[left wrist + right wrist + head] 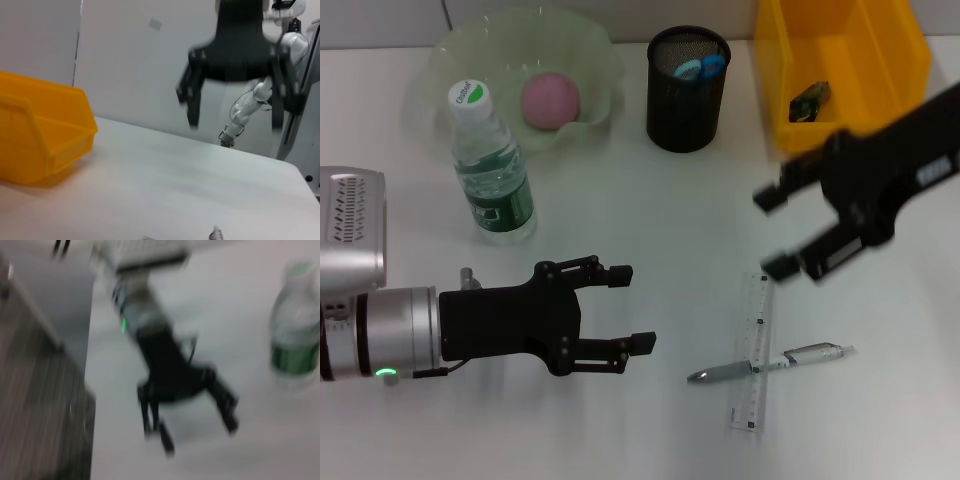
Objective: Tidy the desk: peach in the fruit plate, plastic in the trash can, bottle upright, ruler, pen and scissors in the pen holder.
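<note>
Right gripper (775,232) open above clear ruler (752,352) under pen (772,363)

Likely office, white desk (620,200), pen holder (687,90)

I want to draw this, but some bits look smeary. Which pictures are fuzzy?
Head view: mostly sharp, only the right pincer is smeared. Left wrist view: that same pincer is fuzzy, the yellow bin is clear. Right wrist view: everything is smeared, the left pincer and the bottle too.
</note>
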